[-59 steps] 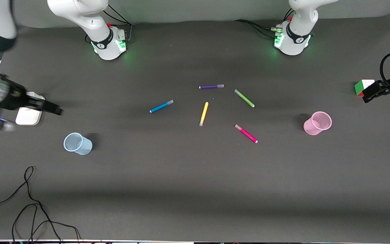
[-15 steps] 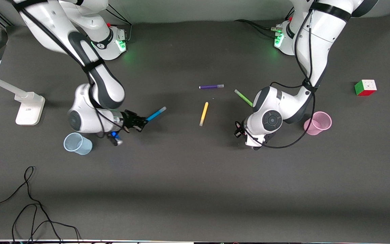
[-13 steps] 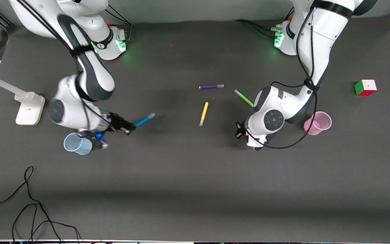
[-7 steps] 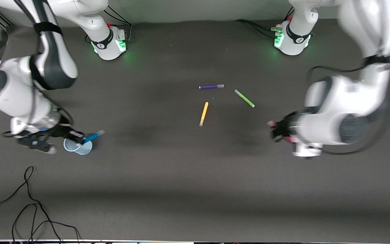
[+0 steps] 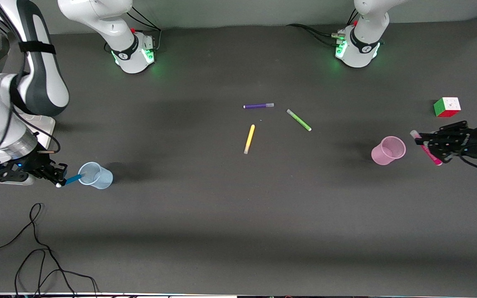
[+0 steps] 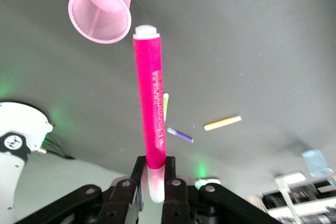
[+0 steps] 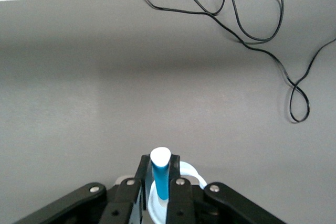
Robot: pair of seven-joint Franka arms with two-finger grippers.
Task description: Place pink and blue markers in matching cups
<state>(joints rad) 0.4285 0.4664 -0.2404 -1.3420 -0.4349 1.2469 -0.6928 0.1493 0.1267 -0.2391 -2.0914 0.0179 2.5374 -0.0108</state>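
Two slim glossy markers: left pincer (image 5: pixel 429 145) grips the pink marker (image 5: pixel 428 149) beside the ribbed translucent pink cup (image 5: pixel 388 150); right pincer (image 5: pixel 61 179) clamps the blue marker (image 5: pixel 73 179), whose tip enters the blue cup (image 5: pixel 95 175).

blue cup (image 7: pixel 184 182) beside right tool (image 7: pixel 157 182)

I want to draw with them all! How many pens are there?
5. Purple, green and yellow pens lie mid-table. The right gripper holds the blue pen at the blue cup; the left gripper holds the pink pen beside the pink cup.
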